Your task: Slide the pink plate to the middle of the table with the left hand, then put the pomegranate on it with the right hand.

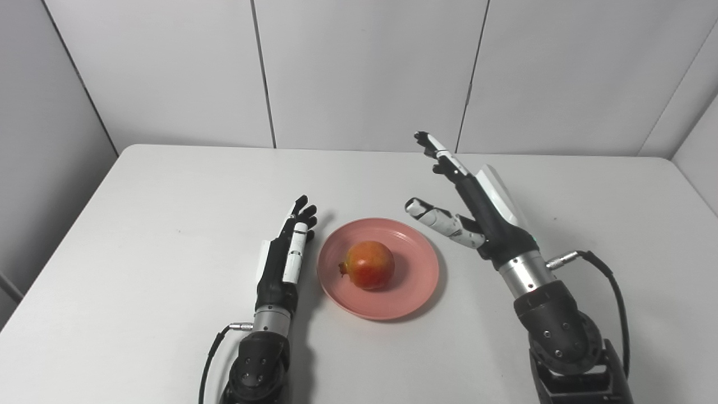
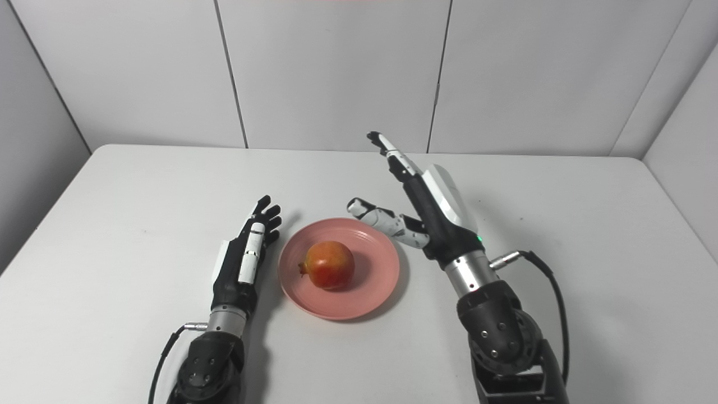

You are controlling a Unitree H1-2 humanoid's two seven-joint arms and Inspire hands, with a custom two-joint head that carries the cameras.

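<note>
Pink round shallow plate (image 1: 392, 297) sat near the middle of the white matte desk (image 1: 140, 224), slightly toward the robot's side. Red-orange round pomegranate (image 1: 368, 265) rested on the plate, a little left of its centre, with its crown pointing left. Left hand (image 1: 283, 259), black with white panels, lay low just beside the plate's left rim, its fingers (image 1: 303, 212) extended forward and close together, holding nothing; contact with the rim could not be determined. Right hand (image 1: 477, 210) was raised above the desk beside the plate's far right edge, empty, with fingers (image 1: 436, 151) spread wide and the thumb reaching over the rim.
</note>
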